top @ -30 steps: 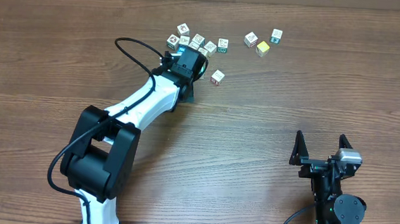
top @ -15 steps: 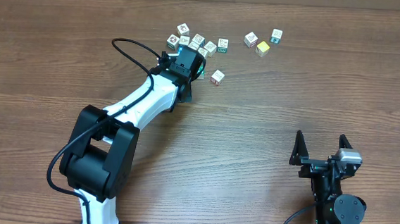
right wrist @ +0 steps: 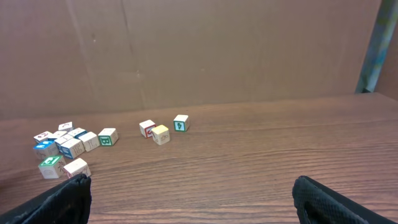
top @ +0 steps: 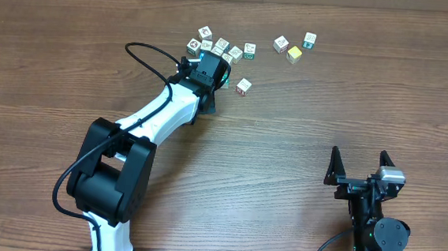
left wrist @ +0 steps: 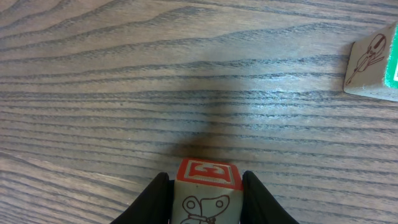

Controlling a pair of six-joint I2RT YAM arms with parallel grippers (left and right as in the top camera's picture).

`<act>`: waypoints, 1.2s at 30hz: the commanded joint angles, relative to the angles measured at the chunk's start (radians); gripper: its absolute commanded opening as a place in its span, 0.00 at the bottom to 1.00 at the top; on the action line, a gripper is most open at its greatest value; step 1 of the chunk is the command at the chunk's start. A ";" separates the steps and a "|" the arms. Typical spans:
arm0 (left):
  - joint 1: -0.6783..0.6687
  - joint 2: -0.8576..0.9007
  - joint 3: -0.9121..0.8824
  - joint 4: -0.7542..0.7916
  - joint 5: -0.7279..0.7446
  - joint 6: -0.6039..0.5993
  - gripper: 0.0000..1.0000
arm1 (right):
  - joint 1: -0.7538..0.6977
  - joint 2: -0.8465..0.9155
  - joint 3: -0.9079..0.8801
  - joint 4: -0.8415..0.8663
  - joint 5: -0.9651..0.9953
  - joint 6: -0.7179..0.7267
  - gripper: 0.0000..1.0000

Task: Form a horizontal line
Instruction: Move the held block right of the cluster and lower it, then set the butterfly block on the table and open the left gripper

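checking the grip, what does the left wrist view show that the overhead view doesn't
Only the left wrist view: the left gripper closed on a small white-edged cube with a red-marked top and a butterfly drawing on its side. Only the overhead view: the loose group of small picture cubes, the yellow-faced cube, and the right gripper, open, near the bottom edge. Both: the brown wooden table. Overhead, the left arm's wrist hides the held cube.

Bottom edge cuts held cube point(left wrist: 207, 198); right edge cuts second cube point(left wrist: 372, 62); cluster point(top: 220, 48) faces overhead too small to read.
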 commanded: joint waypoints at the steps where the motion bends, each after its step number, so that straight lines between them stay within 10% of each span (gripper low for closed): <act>1: 0.004 0.010 0.008 0.004 -0.021 -0.018 0.26 | 0.005 -0.010 -0.011 0.002 -0.004 -0.005 1.00; 36: 0.004 0.048 0.008 0.009 -0.021 -0.017 0.38 | 0.005 -0.010 -0.011 0.002 -0.004 -0.005 1.00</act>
